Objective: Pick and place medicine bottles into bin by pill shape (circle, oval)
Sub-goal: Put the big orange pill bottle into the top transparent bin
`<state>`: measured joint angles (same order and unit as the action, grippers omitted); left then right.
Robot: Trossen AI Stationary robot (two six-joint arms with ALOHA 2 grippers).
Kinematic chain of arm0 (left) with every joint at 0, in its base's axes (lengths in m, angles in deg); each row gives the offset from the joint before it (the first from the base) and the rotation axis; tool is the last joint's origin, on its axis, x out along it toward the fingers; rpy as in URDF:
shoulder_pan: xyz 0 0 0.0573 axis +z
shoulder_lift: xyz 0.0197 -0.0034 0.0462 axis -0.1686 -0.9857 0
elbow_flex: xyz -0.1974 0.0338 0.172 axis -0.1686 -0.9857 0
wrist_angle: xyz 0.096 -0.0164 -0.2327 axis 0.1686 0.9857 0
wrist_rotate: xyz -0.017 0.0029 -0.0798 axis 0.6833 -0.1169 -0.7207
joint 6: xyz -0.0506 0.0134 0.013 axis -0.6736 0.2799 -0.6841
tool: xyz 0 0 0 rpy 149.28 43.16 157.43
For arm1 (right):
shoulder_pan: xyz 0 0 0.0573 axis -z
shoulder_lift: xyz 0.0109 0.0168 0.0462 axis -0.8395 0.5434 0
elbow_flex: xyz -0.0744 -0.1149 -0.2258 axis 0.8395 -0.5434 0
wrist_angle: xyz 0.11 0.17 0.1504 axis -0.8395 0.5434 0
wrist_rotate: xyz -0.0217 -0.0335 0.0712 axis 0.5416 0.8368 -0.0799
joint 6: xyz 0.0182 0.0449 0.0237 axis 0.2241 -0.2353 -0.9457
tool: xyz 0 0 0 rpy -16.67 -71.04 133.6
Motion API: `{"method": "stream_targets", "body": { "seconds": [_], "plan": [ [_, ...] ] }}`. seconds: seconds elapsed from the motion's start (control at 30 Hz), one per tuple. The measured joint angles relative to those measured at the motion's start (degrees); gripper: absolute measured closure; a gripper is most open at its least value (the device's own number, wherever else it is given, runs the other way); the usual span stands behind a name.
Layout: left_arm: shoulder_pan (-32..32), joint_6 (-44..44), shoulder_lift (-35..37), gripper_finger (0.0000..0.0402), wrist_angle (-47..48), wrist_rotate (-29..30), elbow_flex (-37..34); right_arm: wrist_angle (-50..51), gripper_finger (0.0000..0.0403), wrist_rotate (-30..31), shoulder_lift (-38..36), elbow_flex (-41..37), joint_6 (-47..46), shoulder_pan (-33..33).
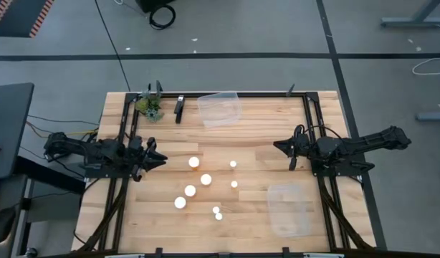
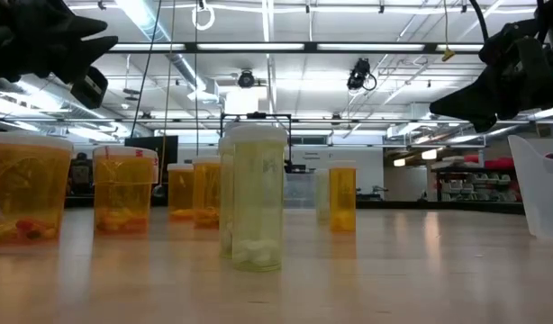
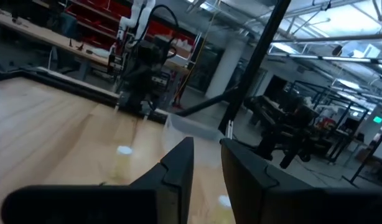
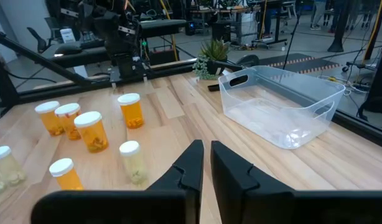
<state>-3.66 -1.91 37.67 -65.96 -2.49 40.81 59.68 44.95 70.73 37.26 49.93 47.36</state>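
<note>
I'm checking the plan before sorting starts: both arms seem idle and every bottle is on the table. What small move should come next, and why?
Probably the left gripper should open wider and reach toward the nearest medicine bottle. It is partly open and empty, raised beside the cluster, while the right gripper, shut, sits farther off. Both clear bins look empty.

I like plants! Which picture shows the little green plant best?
The right wrist view: the little green plant stands at the table's far edge beside the clear bin, its spiky leaves plain. The high view shows it only as a small green clump from above. The low view and left wrist view do not show it.
</note>
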Motion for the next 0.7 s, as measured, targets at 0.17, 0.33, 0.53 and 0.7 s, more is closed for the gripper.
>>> {"method": "stream_targets", "body": {
  "seconds": [0.17,0.33,0.53,0.7],
  "plan": [
    [0.0,-1.0,0.0,0.0316,-1.7,0.0,0.0,0.0,0.0366,0.0,0.0,0.0,0.0,0.0],
    [0.0,5.8,0.0,0.0325,-1.3,1.6,0.0,0.0,0.0366,0.0,0.0,0.0,0.0,0.0],
    [0.1,12.4,-0.8,0.0334,-0.4,5.4,0.0,0.0,0.0366,0.0,0.0,0.0,0.0,0.0],
    [2.6,9.6,-5.9,0.0336,1.1,10.2,0.4,0.0,0.0366,0.0,0.0,0.0,0.0,0.0]
  ]
}}
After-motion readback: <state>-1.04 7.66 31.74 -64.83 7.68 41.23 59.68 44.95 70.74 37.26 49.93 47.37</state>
